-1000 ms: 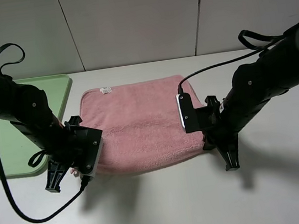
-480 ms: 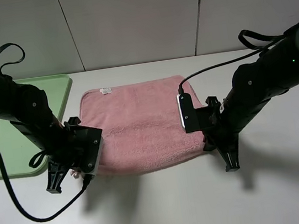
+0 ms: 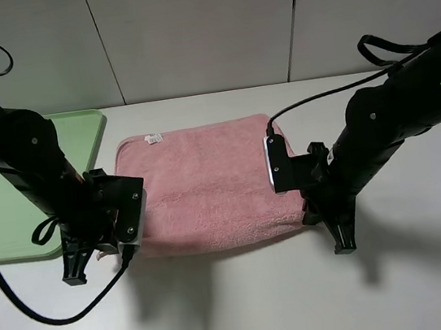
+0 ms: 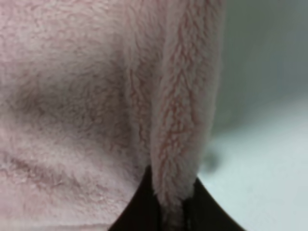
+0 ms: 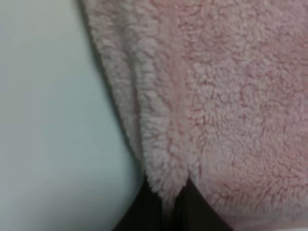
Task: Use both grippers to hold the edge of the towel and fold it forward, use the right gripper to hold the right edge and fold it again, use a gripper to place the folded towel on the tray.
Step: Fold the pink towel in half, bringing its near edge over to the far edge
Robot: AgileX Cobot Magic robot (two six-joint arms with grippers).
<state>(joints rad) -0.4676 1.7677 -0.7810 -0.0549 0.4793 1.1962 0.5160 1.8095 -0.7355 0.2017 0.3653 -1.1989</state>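
The pink towel [image 3: 206,179] lies spread on the white table, its white label [image 3: 151,139] at the far left corner. My left gripper [image 3: 133,241] is shut on the towel's near left corner, and my right gripper [image 3: 305,212] is shut on the near right corner. In the left wrist view a raised fold of towel [image 4: 180,120] runs into the black jaws of the left gripper [image 4: 171,214]. The right wrist view shows the same: a fluffy towel edge [image 5: 159,144] pinched by the right gripper [image 5: 166,209]. The light-green tray [image 3: 8,203] sits at the left, partly behind the left arm.
White table [image 3: 241,310] stretches in front of the towel and to the right of it. A grey panelled wall [image 3: 201,28] stands behind. Black cables loop from both arms, one trailing over the table at the front left [image 3: 27,311].
Both grippers stay shut on the towel's near corners. The left arm has risen and shifted left a little, and the near edge of the towel has lifted slightly.
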